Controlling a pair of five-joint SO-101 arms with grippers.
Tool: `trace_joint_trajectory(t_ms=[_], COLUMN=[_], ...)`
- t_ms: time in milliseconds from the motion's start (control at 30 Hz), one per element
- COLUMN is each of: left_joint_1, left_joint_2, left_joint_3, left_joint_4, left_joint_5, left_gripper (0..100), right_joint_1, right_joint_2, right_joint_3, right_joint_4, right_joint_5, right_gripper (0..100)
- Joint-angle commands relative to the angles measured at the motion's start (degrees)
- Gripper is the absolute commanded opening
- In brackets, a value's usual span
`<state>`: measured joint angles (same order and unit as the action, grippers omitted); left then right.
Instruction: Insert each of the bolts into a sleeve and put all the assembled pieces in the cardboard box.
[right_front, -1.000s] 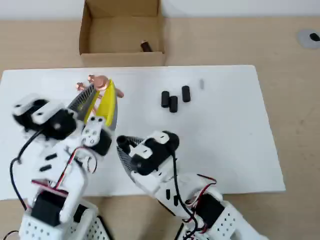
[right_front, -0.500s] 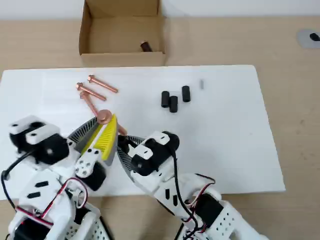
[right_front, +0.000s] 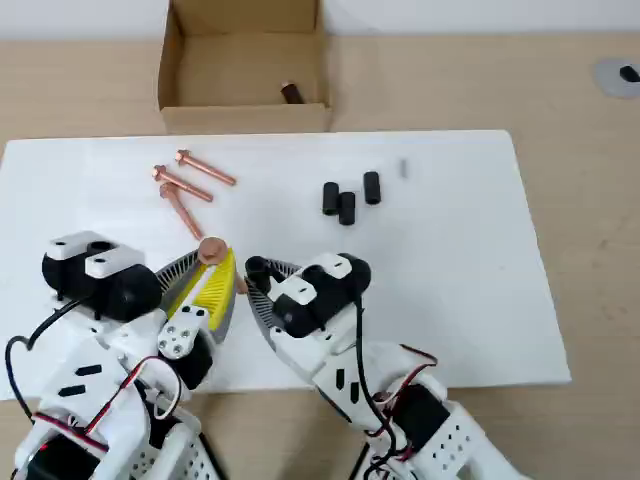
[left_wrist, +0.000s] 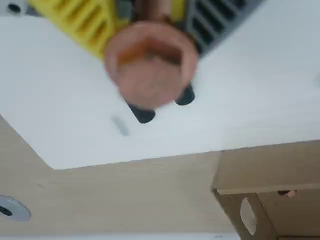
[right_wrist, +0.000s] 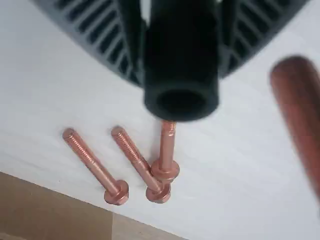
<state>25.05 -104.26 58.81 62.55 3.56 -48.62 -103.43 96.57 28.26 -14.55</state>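
The left fingers (left_wrist: 80, 20) clench a bolt (left_wrist: 150, 65) just beside the sleeve (right_wrist: 181, 75) gripped by the right fingers (right_wrist: 85, 30), seemingly lined up for insertion.

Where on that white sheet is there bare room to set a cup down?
Right part of the white sheet, past the sleeves, is widest. A smaller gap lies between bolts and sleeves. Crowded where the left hand and right hand meet.

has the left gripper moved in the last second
Yes. The left gripper, shut on a bolt, has pulled back toward its own base, farther from the cardboard box.
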Motion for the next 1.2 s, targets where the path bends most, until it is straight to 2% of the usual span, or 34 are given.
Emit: trace_joint_trajectory(t_ms=[0, 100, 200, 300, 633, 1167], left_joint_1=[0.4, -1.8, -6.1, -8.7, -8.2, -6.3], left_joint_2=[-0.6, -0.6, -0.6, -0.7, -0.7, -0.7], left_joint_3=[-0.6, 2.5, 6.2, 8.2, 3.3, 6.9], left_joint_4=[-2.4, -7.5, -13.8, -16.6, -16.4, -15.3], left_joint_5=[-0.2, 0.3, 3.6, 7.3, 8.6, 9.8], left_gripper=[1, 1, 1, 1, 1, 1], right_joint_1=[1.0, 1.0, 1.0, 1.0, 1.1, 1.1], right_joint_2=[-9.0, -9.0, -8.9, -8.9, -8.7, -8.7], right_joint_3=[0.0, 0.0, 0.0, 0.0, 0.0, 0.0], right_joint_4=[-1.4, -1.4, -1.4, -1.4, -1.3, -1.3], right_joint_5=[-0.3, -0.3, -0.3, -0.3, -0.3, -0.3], right_gripper=[1.0, 1.0, 1.0, 1.0, 0.9, 0.9])
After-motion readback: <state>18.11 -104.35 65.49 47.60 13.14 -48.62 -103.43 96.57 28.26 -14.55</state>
